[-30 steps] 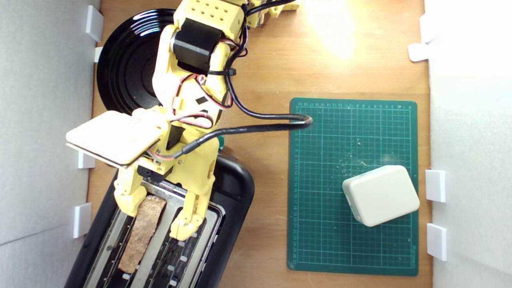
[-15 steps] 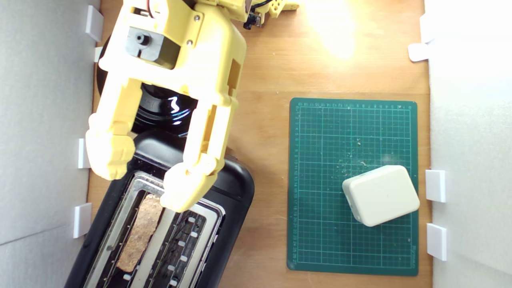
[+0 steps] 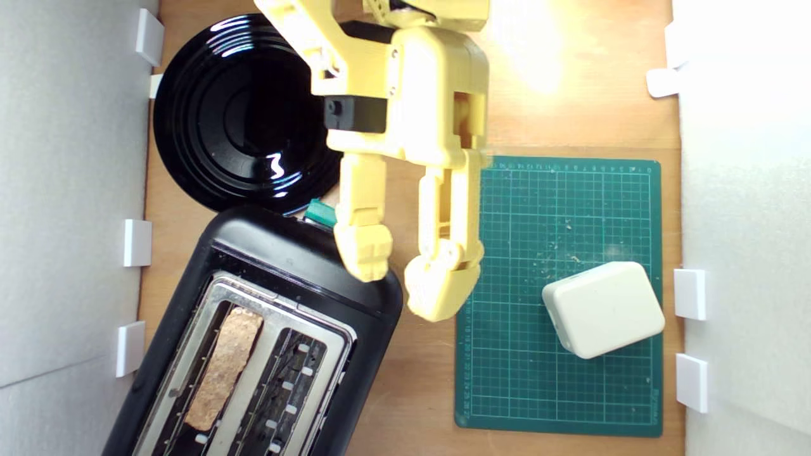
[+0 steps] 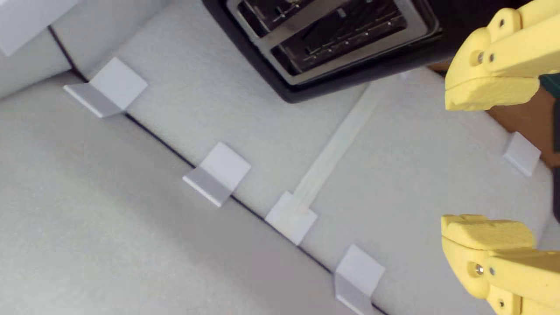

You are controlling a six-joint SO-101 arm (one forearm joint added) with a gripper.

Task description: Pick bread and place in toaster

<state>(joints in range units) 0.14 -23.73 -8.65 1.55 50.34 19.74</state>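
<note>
The bread (image 3: 223, 367) stands on edge in one slot of the black toaster (image 3: 253, 253), the slot nearer the exterior view's left; only its brown crust shows. The toaster's green lever knob (image 3: 320, 213) pokes out at its upper end. My yellow gripper (image 3: 405, 282) hangs open and empty above the toaster's upper right corner and the bare wood beside it, well apart from the bread. In the wrist view the gripper (image 4: 485, 162) shows its two fingertips wide apart, and a corner of the toaster (image 4: 332, 39) with both slots is in sight; the bread is not seen there.
A round black plate (image 3: 215, 114) lies beyond the toaster. On the green cutting mat (image 3: 507, 380) at the exterior view's right rests a white rounded block (image 3: 602, 308) among crumbs. White foam walls (image 3: 63, 190) with small white brackets (image 3: 137, 242) border the wooden table.
The gripper let go of the bread, which stays in the slot. The arm rose off the toaster and swung toward the exterior view's right, uncovering the plate.
</note>
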